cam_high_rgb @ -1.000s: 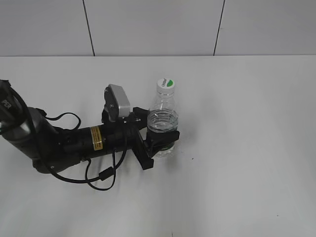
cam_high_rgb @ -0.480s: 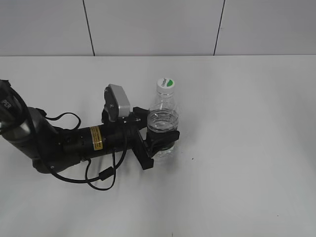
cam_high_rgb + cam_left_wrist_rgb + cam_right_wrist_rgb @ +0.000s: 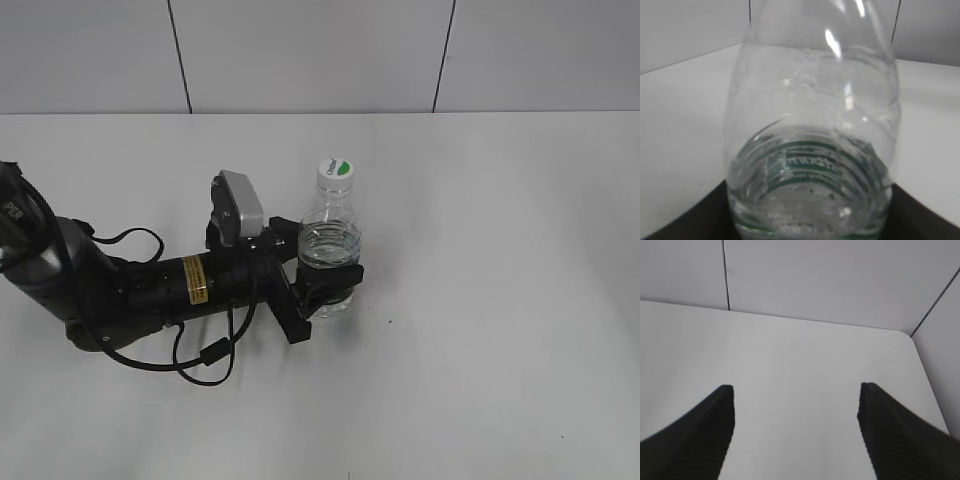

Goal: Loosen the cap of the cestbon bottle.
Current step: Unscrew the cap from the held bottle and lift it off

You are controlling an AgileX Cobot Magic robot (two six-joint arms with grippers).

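The clear cestbon bottle (image 3: 332, 235) stands upright on the white table, its white cap (image 3: 336, 171) with a green mark screwed on top. My left gripper (image 3: 325, 285) is shut on the bottle's lower body, near the base. In the left wrist view the bottle (image 3: 812, 125) fills the frame, its green label showing through the plastic; the black fingers (image 3: 810, 220) sit at the bottom corners. My right gripper (image 3: 796, 405) is open and empty over bare table; it does not show in the exterior view.
The left arm with its cables (image 3: 140, 290) lies across the table's left side. A white wall with dark seams (image 3: 440, 55) runs behind the table. The table's far right corner (image 3: 905, 335) shows in the right wrist view.
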